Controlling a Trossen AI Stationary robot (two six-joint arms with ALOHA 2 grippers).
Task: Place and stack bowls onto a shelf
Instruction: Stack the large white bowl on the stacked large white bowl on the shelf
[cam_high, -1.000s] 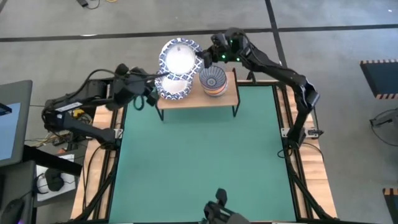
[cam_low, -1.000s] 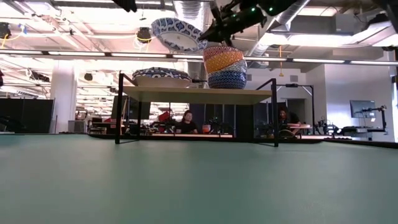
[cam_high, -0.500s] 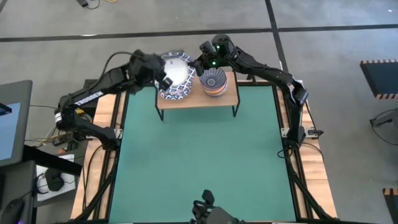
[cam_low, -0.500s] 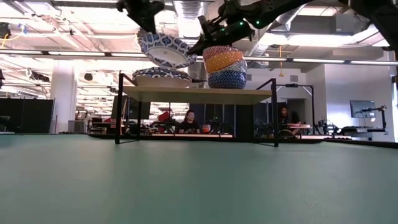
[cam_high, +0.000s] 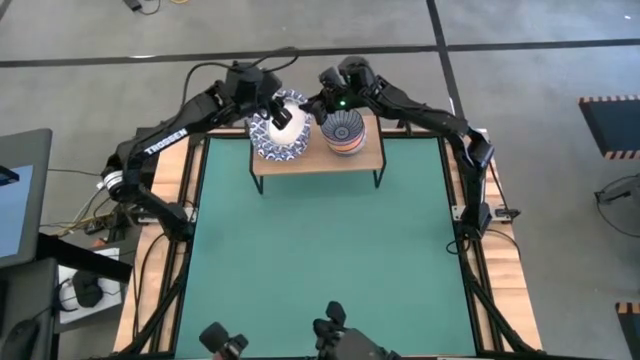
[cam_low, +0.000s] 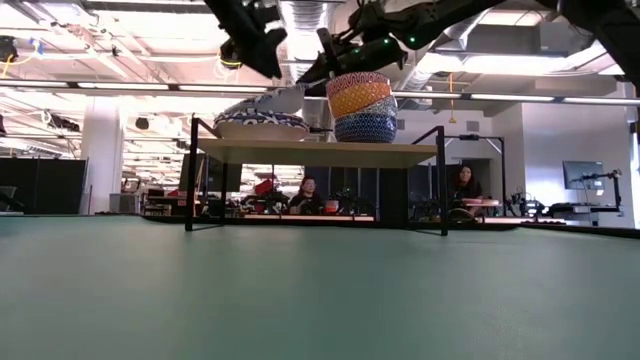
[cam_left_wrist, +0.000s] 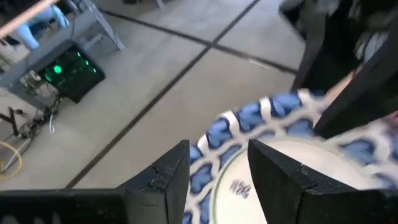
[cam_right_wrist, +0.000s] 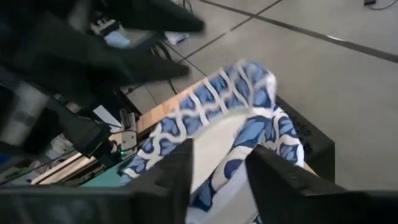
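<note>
A stack of wide blue-lattice bowls (cam_high: 272, 145) (cam_low: 250, 122) sits on the left half of the wooden shelf (cam_high: 365, 160). The top bowl (cam_low: 272, 102) lies tilted on the stack, its right side raised. A stack of smaller bowls (cam_high: 343, 130) (cam_low: 363, 105) stands on the right half. My right gripper (cam_high: 318, 103) (cam_right_wrist: 221, 152) is open at the top bowl's raised right rim, one finger on each side of it. My left gripper (cam_high: 278, 113) (cam_low: 268, 62) (cam_left_wrist: 217, 149) hangs open just above that bowl, clear of it. My right gripper's open fingers straddle the top wide bowl's raised right rim (cam_right_wrist: 239, 134), coming nearly level from the table's right. I cannot tell whether either finger touches the rim. The bowl leans on the stack below it.
The green mat (cam_high: 320, 250) stretches from the shelf to the near edge. The small-bowl stack stands close beside my right gripper. Beyond the far edge, people sit at desks (cam_low: 300, 190) in the room.
My right gripper has carried the wide bowl down and toward the table's left, from high above the shelf onto the stack, where it now lies tilted. My left gripper has swung from beside the shelf's left end down and right, over the stack.
</note>
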